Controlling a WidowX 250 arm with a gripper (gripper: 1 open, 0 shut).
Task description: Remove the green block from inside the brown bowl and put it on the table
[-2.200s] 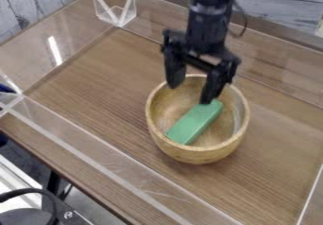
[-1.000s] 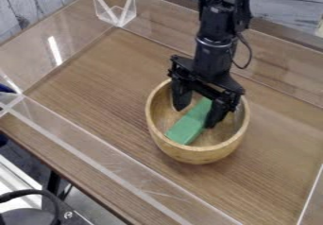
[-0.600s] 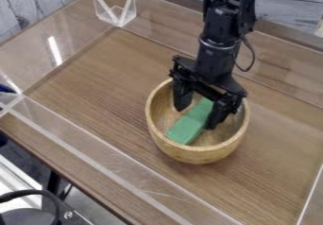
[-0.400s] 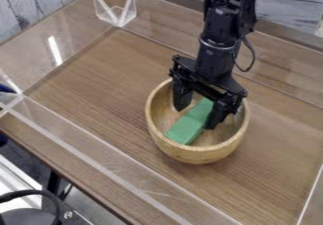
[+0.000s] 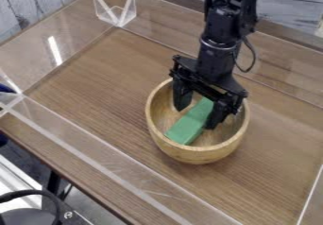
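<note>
Tabletop point(image 5: 101, 77) carries the brown bowl point(image 5: 161, 136) near its middle. Gripper point(image 5: 207, 104) is lowered into the bowl, jaws spread wide astride the green block point(image 5: 190, 125), nothing gripped yet, likely positioned for a pinch. Block lies slanted inside the bowl; its upper end is hidden behind the gripper, contact unclear.

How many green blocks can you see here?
1. The green block lies inside the brown bowl, between the fingers of the open gripper. The gripper covers part of the bowl, so something small could be hidden there.
</note>
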